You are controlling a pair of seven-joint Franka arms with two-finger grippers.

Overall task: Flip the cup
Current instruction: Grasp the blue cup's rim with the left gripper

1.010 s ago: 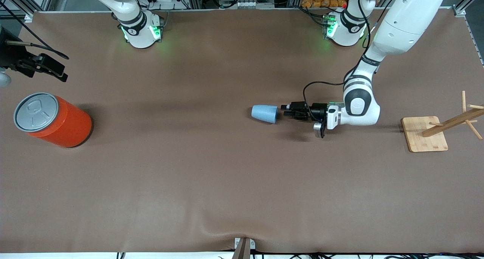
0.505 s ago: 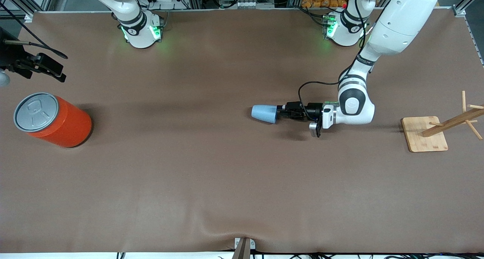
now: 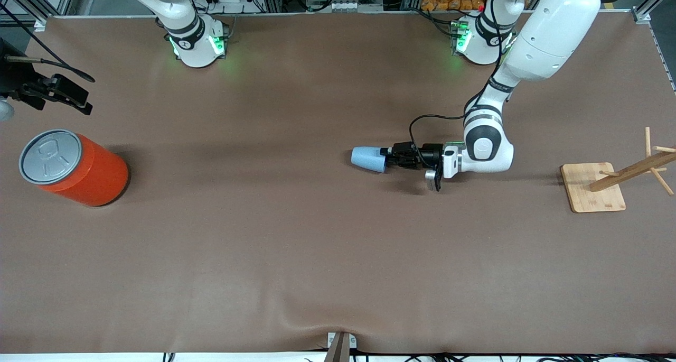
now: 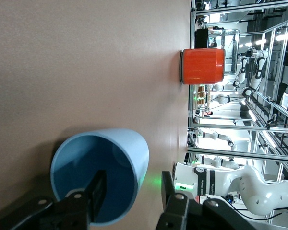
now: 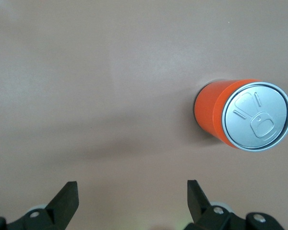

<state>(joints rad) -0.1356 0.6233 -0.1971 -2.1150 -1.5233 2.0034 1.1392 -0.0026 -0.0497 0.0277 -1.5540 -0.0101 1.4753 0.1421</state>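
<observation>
The light-blue cup [image 3: 368, 159] lies on its side in the middle of the table, its wide rim toward the left arm's end. My left gripper [image 3: 389, 158] is low at the rim and open. In the left wrist view, one finger [image 4: 97, 190] is inside the cup [image 4: 125, 148] and the other finger [image 4: 167, 184] is outside its wall, with the wall between them and gaps on both sides. My right gripper [image 3: 74, 96] waits in the air at the right arm's end, open and empty [image 5: 132, 196].
A big orange can [image 3: 79, 167] with a grey lid stands at the right arm's end; it also shows in the right wrist view [image 5: 245, 115] and the left wrist view [image 4: 201, 66]. A wooden peg rack [image 3: 594, 187] stands at the left arm's end.
My left gripper has moved toward the cup, and one finger has slid into its mouth. The cup and the right arm have not moved.
</observation>
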